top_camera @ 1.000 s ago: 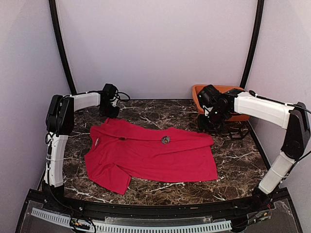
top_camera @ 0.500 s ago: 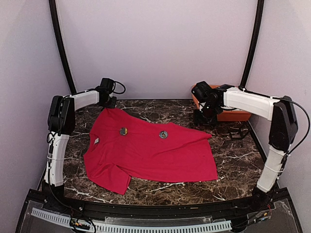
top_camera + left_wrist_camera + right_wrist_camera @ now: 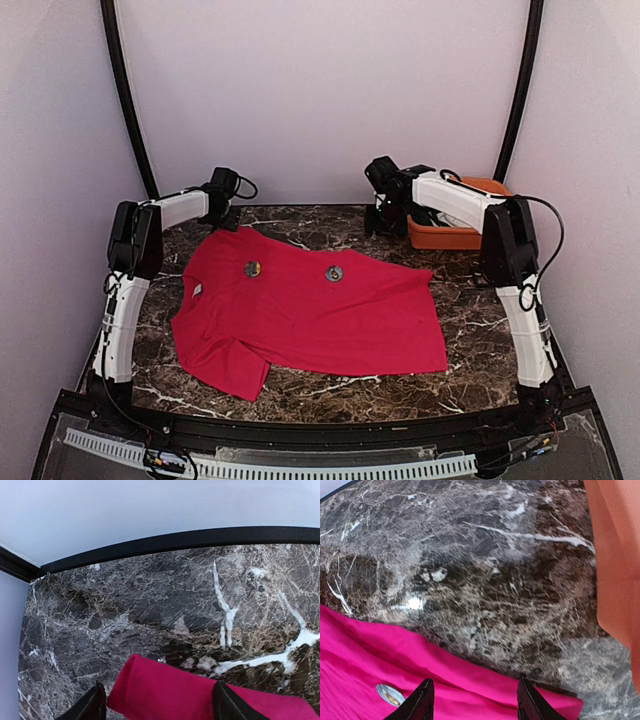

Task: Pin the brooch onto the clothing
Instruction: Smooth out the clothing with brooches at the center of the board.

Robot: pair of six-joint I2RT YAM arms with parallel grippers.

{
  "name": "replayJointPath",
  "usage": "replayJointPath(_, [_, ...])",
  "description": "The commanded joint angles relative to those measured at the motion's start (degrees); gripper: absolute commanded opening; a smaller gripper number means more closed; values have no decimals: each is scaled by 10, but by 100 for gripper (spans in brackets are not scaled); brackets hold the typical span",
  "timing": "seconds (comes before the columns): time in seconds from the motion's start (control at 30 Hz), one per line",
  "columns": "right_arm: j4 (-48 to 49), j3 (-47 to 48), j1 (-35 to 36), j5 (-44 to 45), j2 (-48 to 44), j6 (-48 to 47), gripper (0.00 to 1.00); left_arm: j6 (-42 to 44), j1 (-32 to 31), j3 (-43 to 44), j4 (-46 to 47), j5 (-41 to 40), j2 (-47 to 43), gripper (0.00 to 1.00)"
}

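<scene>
1. Clothing (image 3: 310, 320): red T-shirt spread flat on the tabletop (image 3: 480, 330), mid-table. Its long axis runs left to right, and its far-left corner is drawn out toward the left jaws.
2. Left brooch (image 3: 253, 268): round, lies on the shirt's far-left part, nearer the left arm.
3. Right brooch (image 3: 334, 273): round, lies on the shirt close to its far edge. Whether either brooch is fastened cannot be told.
4. Left jaws: apart, low at the far left. The shirt's corner lies loose between the fingertips (image 3: 92, 707), not clamped.
5. Right jaws: apart and empty, above the shirt's far edge. The right brooch sits just outside one fingertip (image 3: 422, 700), toward the near-left. By this reckoning the right arm is the closer one to that brooch.
6. Orange tray (image 3: 455, 235): far right, beside the right jaws.
</scene>
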Motion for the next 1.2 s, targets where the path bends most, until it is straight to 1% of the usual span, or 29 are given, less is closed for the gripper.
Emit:
replayJointPath(0.0, [-16, 74, -4, -65, 51, -48, 54, -38, 3, -31, -31, 18, -55, 87])
replayJointPath(0.03, [-16, 82, -5, -83, 59, -56, 54, -44, 3, -46, -28, 23, -81, 91])
replayJointPath(0.07, [-17, 86, -5, -99, 65, -64, 55, -57, 3, -82, -15, 39, -95, 96])
replayJointPath(0.1, [-16, 85, -6, -110, 68, -71, 55, -65, 3, -101, -8, 47, -127, 98])
replayJointPath(0.2, [-7, 66, -6, -126, 74, -88, 55, -105, -3, -203, 23, 102, -197, 99])
replayJointPath(0.23, [-4, 61, -6, -128, 76, -93, 55, -111, -7, -222, 27, 109, -233, 99])
replayJointPath(0.27, [0, 56, -6, -130, 78, -99, 56, -115, -18, -263, 37, 115, -253, 99])
replayJointPath(0.4, [8, 56, -6, -118, 91, -116, 56, -101, -64, -367, 62, 114, -378, 99])
replayJointPath(0.43, [9, 58, -7, -115, 96, -120, 56, -101, -69, -384, 69, 117, -395, 99])
replayJointPath(0.47, [10, 61, -7, -111, 101, -123, 56, -101, -79, -422, 75, 124, -428, 99])
replayJointPath(0.5, [10, 63, -8, -109, 106, -125, 56, -102, -82, -440, 81, 141, -441, 99])
replayJointPath(0.57, [10, 65, -9, -117, 114, -130, 55, -109, -93, -508, 81, 163, -478, 99])
replayJointPath(0.63, [11, 60, -9, -119, 119, -133, 54, -108, -107, -548, 75, 172, -504, 99])
replayJointPath(0.7, [13, 53, -9, -116, 121, -134, 50, -102, -121, -574, 60, 178, -518, 99])
replayJointPath(0.77, [19, 44, -10, -116, 118, -136, 42, -97, -137, -593, 42, 187, -524, 99])
replayJointPath(0.83, [26, 37, -9, -114, 114, -137, 20, -89, -147, -609, 29, 192, -527, 99])
replayJointPath(0.87, [29, 34, -9, -109, 111, -137, 12, -88, -149, -613, 19, 194, -526, 99])
replayJointPath(0.9, [32, 33, -9, -101, 108, -137, 4, -86, -155, -623, 15, 196, -521, 99])
replayJointPath(0.93, [35, 33, -9, -91, 105, -136, 0, -86, -157, -627, 11, 202, -517, 99])
replayJointPath(1.03, [41, 40, -9, -40, 95, -132, 0, -76, -171, -642, 1, 202, -487, 99])
replayJointPath(1.17, [45, 53, -9, 52, 80, -123, 0, -61, -179, -630, -26, 201, -441, 99])
